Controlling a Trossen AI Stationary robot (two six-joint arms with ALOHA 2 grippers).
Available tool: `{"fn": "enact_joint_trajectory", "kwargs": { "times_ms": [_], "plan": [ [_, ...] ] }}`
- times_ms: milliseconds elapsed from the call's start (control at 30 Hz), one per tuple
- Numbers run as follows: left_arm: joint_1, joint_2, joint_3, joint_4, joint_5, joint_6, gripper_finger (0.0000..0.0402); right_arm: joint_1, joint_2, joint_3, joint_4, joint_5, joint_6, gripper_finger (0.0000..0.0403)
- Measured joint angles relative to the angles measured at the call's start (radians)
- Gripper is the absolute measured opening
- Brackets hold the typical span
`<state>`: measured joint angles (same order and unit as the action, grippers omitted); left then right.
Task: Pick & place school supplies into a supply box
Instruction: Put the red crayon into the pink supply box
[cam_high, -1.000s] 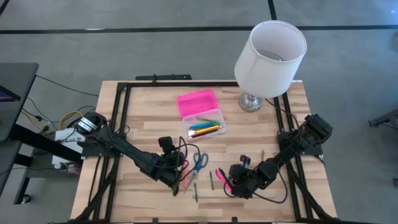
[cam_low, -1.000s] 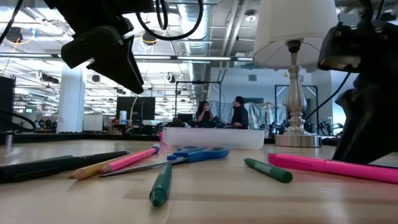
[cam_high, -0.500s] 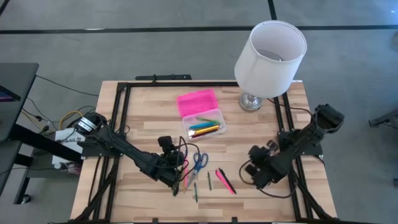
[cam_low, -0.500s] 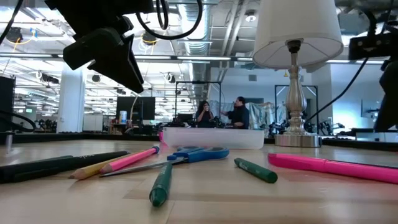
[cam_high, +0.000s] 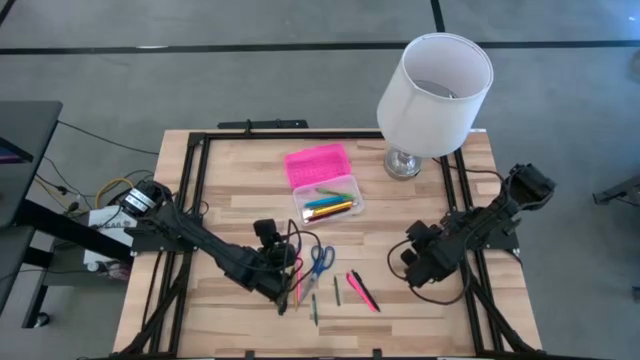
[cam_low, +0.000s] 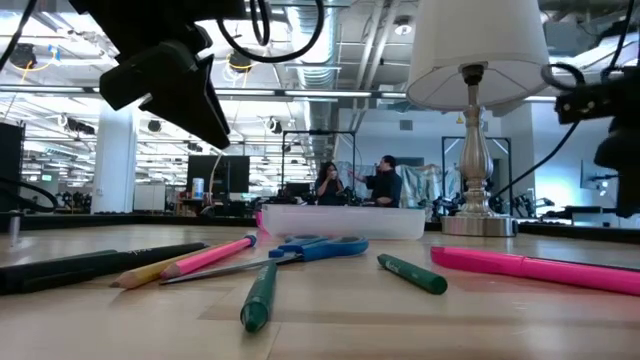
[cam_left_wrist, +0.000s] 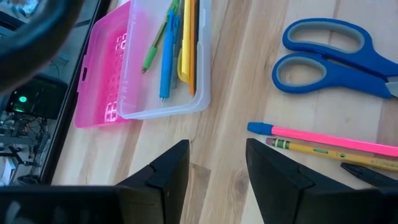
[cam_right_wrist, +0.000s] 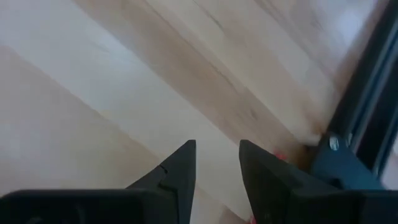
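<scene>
The supply box (cam_high: 328, 200) is a clear case with its pink lid (cam_high: 318, 163) swung open; several pens lie inside it (cam_left_wrist: 177, 50). On the table near its front edge lie blue-handled scissors (cam_high: 320, 260), a pink pencil (cam_left_wrist: 323, 140), a yellow pencil (cam_left_wrist: 311, 149), two green pens (cam_low: 258, 295) (cam_low: 410, 273) and a pink marker (cam_high: 362, 291). My left gripper (cam_high: 285, 278) hovers open above the pencils, left of the scissors. My right gripper (cam_high: 415, 262) is open over bare wood, right of the pink marker.
A white-shaded lamp (cam_high: 435, 85) stands at the table's far right corner. A black frame rail (cam_right_wrist: 364, 106) runs along the table's right edge, close to my right gripper. People stand in the room far behind the table (cam_low: 355, 185).
My right gripper has risen from the table beside the pink marker and drawn back toward the table's right edge. The pink marker stays flat on the wood. The short green pen has shifted slightly to the left in the low view.
</scene>
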<state>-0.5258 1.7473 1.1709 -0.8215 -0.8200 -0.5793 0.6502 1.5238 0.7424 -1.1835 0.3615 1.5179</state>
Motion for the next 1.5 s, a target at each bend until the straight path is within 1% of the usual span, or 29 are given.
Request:
{"fn": "enact_joint_trajectory", "kwargs": {
  "times_ms": [167, 233, 500, 667, 767, 833, 1033, 1133, 1200, 1300, 1400, 1500],
  "plan": [
    [-0.005, 0.000, 0.000, 0.000, 0.000, 0.000, 0.0154, -0.017, 0.000, -0.062, 0.007, -0.096, 0.069, 0.0118],
    [-0.005, 0.000, 0.000, 0.000, 0.000, 0.000, 0.0154, -0.021, 0.000, -0.066, 0.035, -0.099, 0.080, 0.0118],
    [-0.005, 0.000, 0.000, 0.000, 0.001, 0.001, 0.0154, -0.062, 0.002, -0.078, 0.039, -0.116, 0.077, 0.0115],
    [-0.007, 0.000, 0.000, 0.000, 0.001, 0.000, 0.0154, -0.106, 0.003, -0.078, 0.041, -0.136, 0.038, 0.0092],
    [-0.008, 0.000, 0.000, 0.000, 0.002, 0.000, 0.0154, -0.121, 0.003, -0.078, 0.060, -0.137, -0.066, 0.0078],
    [-0.008, 0.000, 0.000, 0.000, 0.002, 0.003, 0.0154, -0.124, 0.003, -0.078, 0.074, -0.136, -0.174, 0.0073],
    [-0.007, 0.000, 0.000, 0.000, 0.001, 0.003, 0.0154, -0.136, 0.003, -0.077, 0.076, -0.135, -0.506, 0.0070],
    [-0.007, 0.000, 0.000, 0.001, 0.002, -0.007, 0.0154, -0.138, 0.003, -0.077, 0.057, -0.133, -0.635, 0.0070],
    [-0.007, 0.000, 0.000, 0.005, 0.001, -0.008, 0.0154, -0.145, 0.003, -0.077, 0.025, -0.128, -0.689, 0.0070],
    [-0.006, 0.000, 0.000, 0.020, 0.001, -0.008, 0.0154, -0.169, 0.003, -0.077, -0.051, -0.130, -0.723, 0.0070],
    [-0.002, 0.000, 0.000, 0.031, 0.001, -0.008, 0.0154, -0.198, 0.003, -0.077, -0.039, -0.150, -0.798, 0.0070],
    [-0.001, 0.000, 0.000, 0.032, 0.001, -0.011, 0.0154, -0.225, 0.003, -0.077, -0.039, -0.167, -0.839, 0.0070]
  ]
}}
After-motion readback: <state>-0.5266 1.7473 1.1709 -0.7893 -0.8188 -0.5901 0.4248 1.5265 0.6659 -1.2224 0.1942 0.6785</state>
